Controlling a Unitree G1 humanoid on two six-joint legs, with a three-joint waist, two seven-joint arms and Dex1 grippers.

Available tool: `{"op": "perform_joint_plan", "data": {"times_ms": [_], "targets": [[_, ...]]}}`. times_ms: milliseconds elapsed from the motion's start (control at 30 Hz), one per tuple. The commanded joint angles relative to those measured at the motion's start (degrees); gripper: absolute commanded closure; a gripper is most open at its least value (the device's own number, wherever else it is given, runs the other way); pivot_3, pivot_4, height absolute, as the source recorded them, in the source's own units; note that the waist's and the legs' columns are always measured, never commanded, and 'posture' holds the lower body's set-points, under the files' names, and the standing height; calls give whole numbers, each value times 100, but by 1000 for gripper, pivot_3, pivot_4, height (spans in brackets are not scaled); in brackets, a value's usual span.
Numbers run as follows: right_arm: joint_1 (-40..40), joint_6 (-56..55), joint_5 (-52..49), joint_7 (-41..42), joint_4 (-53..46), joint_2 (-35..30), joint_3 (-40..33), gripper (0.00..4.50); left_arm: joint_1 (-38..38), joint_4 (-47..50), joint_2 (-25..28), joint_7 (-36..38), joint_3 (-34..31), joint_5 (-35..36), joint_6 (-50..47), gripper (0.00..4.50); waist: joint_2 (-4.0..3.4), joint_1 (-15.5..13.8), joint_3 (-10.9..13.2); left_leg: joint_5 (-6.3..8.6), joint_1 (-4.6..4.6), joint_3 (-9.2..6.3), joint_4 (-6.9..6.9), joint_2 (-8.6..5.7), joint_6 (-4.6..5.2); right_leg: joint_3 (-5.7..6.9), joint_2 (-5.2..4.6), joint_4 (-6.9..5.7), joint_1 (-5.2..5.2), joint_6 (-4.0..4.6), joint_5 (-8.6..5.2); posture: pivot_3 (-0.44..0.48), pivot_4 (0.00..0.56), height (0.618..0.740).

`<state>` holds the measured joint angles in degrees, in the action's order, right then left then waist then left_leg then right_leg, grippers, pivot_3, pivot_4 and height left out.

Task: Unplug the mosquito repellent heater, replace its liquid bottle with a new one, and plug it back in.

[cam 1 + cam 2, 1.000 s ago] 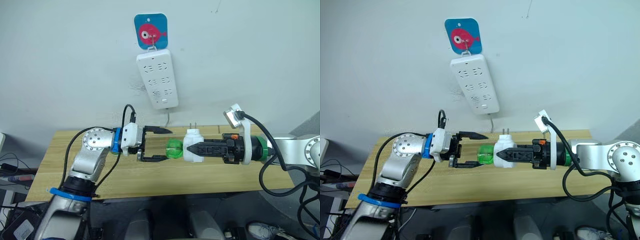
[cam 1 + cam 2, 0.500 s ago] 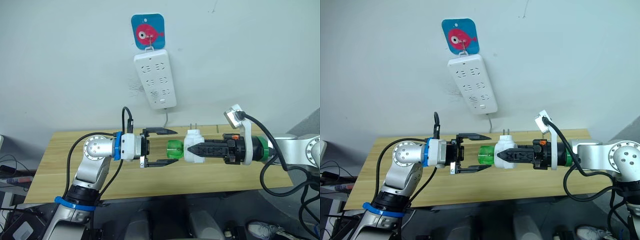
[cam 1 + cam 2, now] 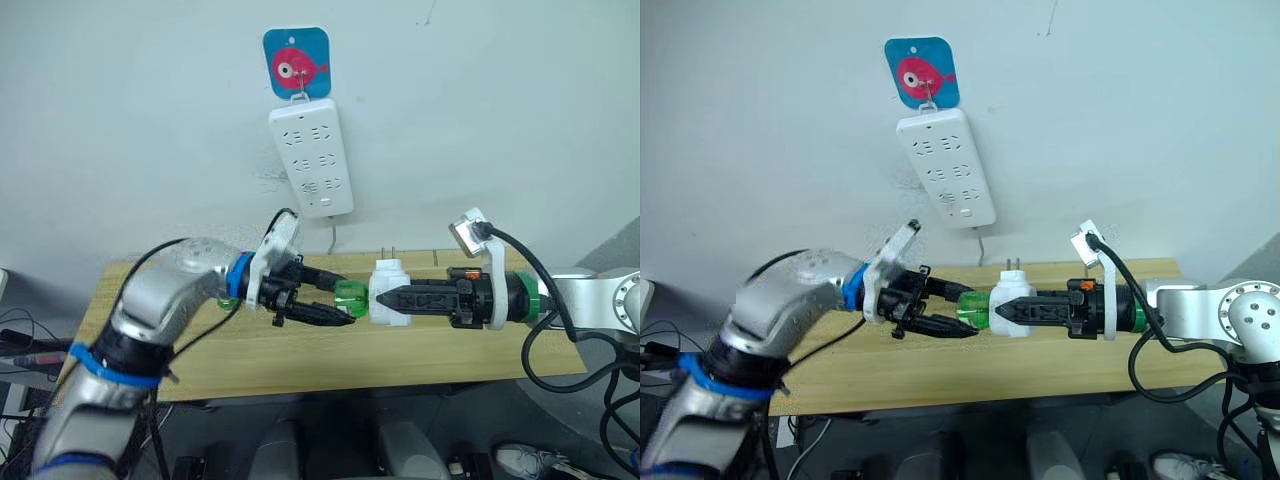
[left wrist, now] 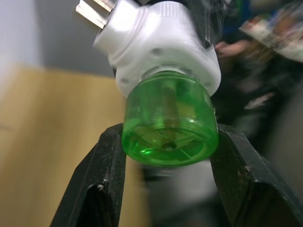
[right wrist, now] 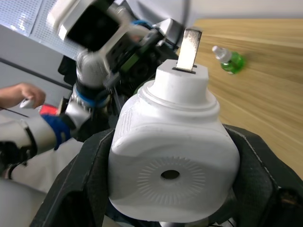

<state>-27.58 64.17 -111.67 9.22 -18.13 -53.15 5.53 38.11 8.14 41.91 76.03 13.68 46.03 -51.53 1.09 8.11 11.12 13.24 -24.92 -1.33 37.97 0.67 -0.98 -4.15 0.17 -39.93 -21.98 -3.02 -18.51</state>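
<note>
One mosquito repellent heater, white, two prongs pointing up: I am holding it above the wooden table, clamped in my right gripper. One green liquid bottle, still fitted into the heater: my left gripper is closing its two black fingers on either side of it, touching it. One spare green bottle is lying on the table. One white power strip is hanging on the wall under one fish hook.
</note>
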Motion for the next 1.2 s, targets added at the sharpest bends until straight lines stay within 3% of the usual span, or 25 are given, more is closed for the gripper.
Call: {"op": "perform_joint_plan", "data": {"times_ms": [33,133,233,367,467,633,767,867,1100,1200], "targets": [[24,51,-50,77,-104,-131,-147,1461,359,-575,118,155,-23,299,-1075,2294,0,4,0,0,0,-1,-1,2,0,1,1,1,-1,-1,-1,-191,175,740],[36,26,-51,87,-113,-144,-141,1461,377,-612,66,144,-11,192,-1021,2294,-1,8,1,0,-1,-1,-6,7,0,0,4,0,-6,22,12,-190,174,740],[53,13,-64,73,-109,-149,-146,1461,158,-363,-12,174,-90,-15,-372,2294,-1,-1,1,0,-1,-2,-8,10,0,0,2,0,-7,23,12,-188,174,740],[50,22,-72,81,-74,-168,-149,1461,-212,-144,-43,141,-115,-483,594,993,-1,-13,1,0,-1,3,-6,8,0,-4,-16,2,-6,24,12,-183,176,740],[53,21,-81,90,-60,-186,-154,1461,-741,-56,-72,203,-167,-1091,1837,60,0,-18,1,0,-1,5,-4,7,0,-6,-23,1,-6,24,13,-186,178,740],[56,-1,-62,74,-57,-171,-159,1461,-1632,-545,-764,-275,-417,-2522,5498,20,0,-54,1,0,-1,8,-4,4,-1,-8,-34,5,-4,26,13,-189,178,740],[50,-14,-63,64,-47,-160,-159,1461,-1901,-732,-1351,-389,-668,-2624,7094,20,0,-118,1,0,-2,9,-1,1,0,-9,-43,6,-2,26,14,-190,176,740],[44,-6,-54,69,-38,-168,-163,1461,-2050,-633,-1548,-389,-661,-2573,7687,20,0,-153,0,0,0,12,-1,1,0,-9,-43,5,-2,26,14,-190,176,740],[12,11,-34,73,-8,-172,-155,1461,-2018,-497,-1592,-328,-516,-2462,7870,20,0,-153,0,0,0,11,0,1,0,-6,-38,2,-2,26,15,-188,176,740],[12,-5,-39,52,-16,-160,-151,1461,-1984,-431,-1560,-286,-462,-2390,7772,623,0,-151,0,0,0,10,0,1,0,-6,-35,2,-2,26,14,-190,176,740]]}}
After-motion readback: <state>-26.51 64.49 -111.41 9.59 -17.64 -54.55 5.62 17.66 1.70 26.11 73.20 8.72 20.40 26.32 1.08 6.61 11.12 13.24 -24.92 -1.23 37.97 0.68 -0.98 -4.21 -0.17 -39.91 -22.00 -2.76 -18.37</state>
